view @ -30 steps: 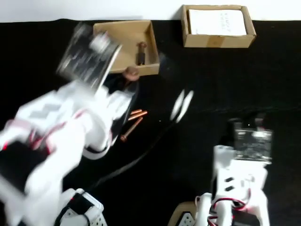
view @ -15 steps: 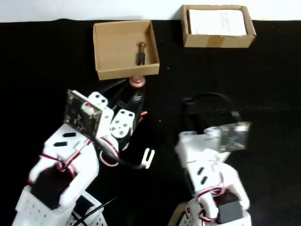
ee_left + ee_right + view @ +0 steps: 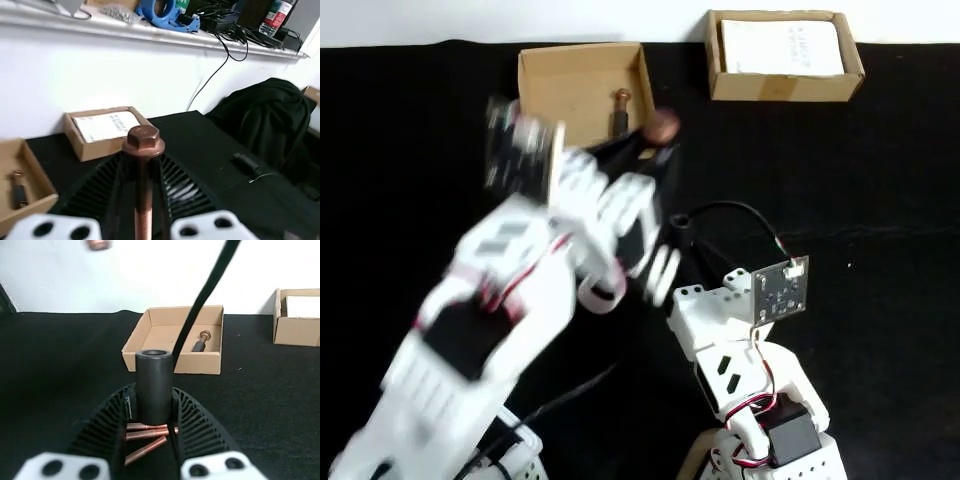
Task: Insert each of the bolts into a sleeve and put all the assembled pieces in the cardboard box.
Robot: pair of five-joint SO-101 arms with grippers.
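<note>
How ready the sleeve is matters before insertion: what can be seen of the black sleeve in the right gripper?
The sleeve is a matte black tube, perhaps plastic, with an open round bore at its top end. It stands upright, clamped on both sides at its lower part by the right gripper. Its upper end stands free.
</note>
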